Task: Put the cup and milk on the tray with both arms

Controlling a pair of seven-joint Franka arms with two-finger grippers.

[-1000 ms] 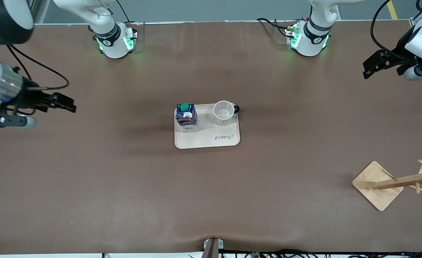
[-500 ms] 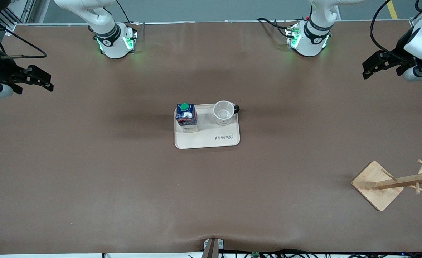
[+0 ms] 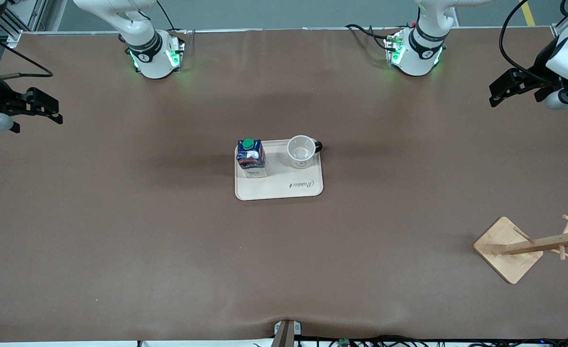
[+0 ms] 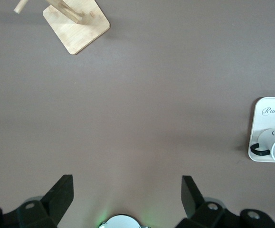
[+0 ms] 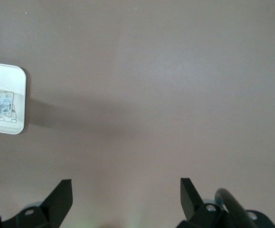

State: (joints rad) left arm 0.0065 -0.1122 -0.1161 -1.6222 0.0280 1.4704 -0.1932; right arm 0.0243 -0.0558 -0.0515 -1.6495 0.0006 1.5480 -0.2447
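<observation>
1. Basically task looked done: small dark-blue milk carton w/ green round cap and small white mug w/ black smiley face + black loop handle both stood upright on the cream rectangular tray w/ rounded corners and cursive "Rabbit" lettering, mid-table.
2. Milk sat at the tray's corner toward the right arm's end; cup at the corner toward the left arm's end, handle poking over the rim. The two were apart, not touching.
3. Left gripper hung over bare brown tabletop at the left arm's end of the table, well apart from the tray; fingers spread wide, nothing between them.
4. Right gripper hung over bare tabletop at the right arm's end, also well apart from the tray; fingers spread wide, empty.
5. Step in hand, my read: retreat/park after release. Next move prob. needs nothing more than both arms parking clear; no re-grasp seemed needed.
6. Other stuff: bamboo peg rack on a square wooden base, standing upright toward the left arm's end, nearer the front cam than the tray. Not in any path.
7. Nothing stood betw. grippers and tray. Only risk I'd flag: cup handle overhanging the rim.
</observation>
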